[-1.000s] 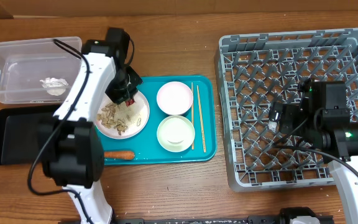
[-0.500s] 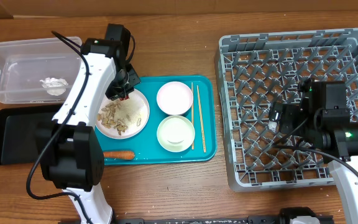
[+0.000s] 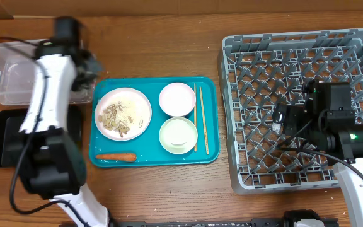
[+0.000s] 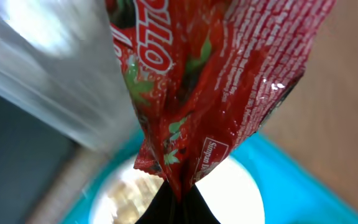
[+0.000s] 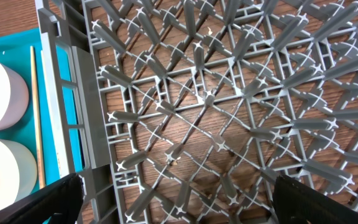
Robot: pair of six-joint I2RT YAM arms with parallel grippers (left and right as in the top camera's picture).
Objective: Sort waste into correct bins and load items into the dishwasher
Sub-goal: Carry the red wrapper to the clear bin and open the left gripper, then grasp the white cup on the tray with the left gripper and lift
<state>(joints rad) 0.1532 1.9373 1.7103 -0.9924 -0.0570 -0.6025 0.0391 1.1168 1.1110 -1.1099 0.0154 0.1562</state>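
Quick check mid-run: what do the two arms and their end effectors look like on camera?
Left arm: white shell links, black joint housings, a thin black cable running alongside. Right arm: black boxy wrist block with a small green light, white link below, black cables looped in front. The right end effector has black fingers.

**White links, black joints**

The left arm (image 3: 41, 101) has smooth white links set between bulky black joints. A thin black cable (image 3: 19, 180) loops along its side. The right arm (image 3: 339, 116) has a boxy black wrist with a small green light (image 3: 353, 135) and a white link below. The right gripper (image 5: 179, 202) has matte black fingers (image 5: 51, 200).
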